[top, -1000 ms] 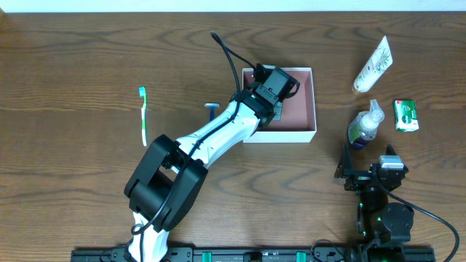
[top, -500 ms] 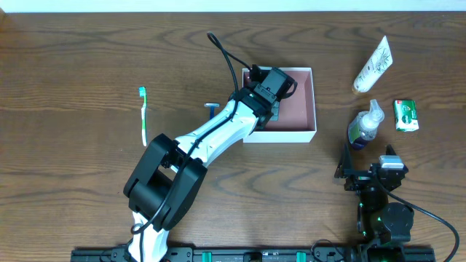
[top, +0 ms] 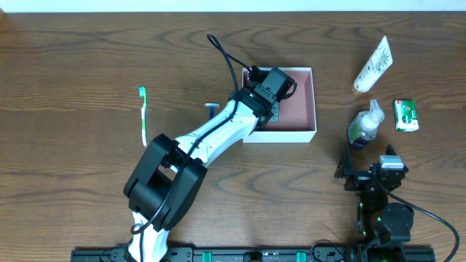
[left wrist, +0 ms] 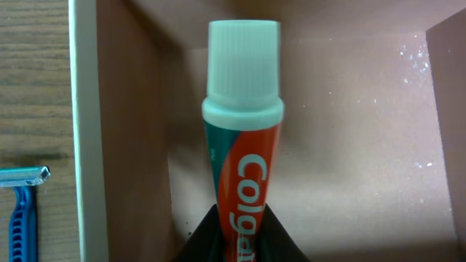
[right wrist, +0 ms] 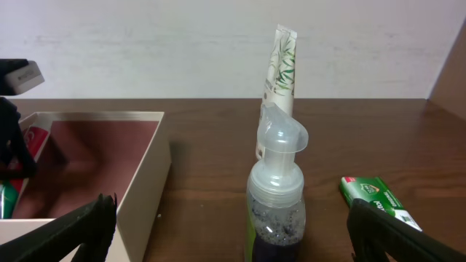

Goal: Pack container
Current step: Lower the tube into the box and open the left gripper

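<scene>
grip: left gripper (left wrist: 240,244) pinched on toothpaste tube (left wrist: 242,145) | change: edged slightly over, tube ahead of fingers inside container (left wrist: 86,109) | meaning: drop-off likely close | right gripper (top: 368,167): spread wide, idle

The left arm (top: 211,138) slants across the table and over the container's (top: 304,109) left rim, so that side is blocked from above by the left gripper (top: 271,84), clamped on a toothpaste tube (left wrist: 240,145) near the left wall. The pink floor right of the tube is bare (the widest gap inside). A razor (left wrist: 22,211) lies just outside the left wall. The right gripper (top: 368,161), jaws wide, faces a pump bottle (right wrist: 277,196), with a white tube (right wrist: 280,73) beyond and a green box (right wrist: 375,196) beside it; bare wood separates bottle and container.
</scene>
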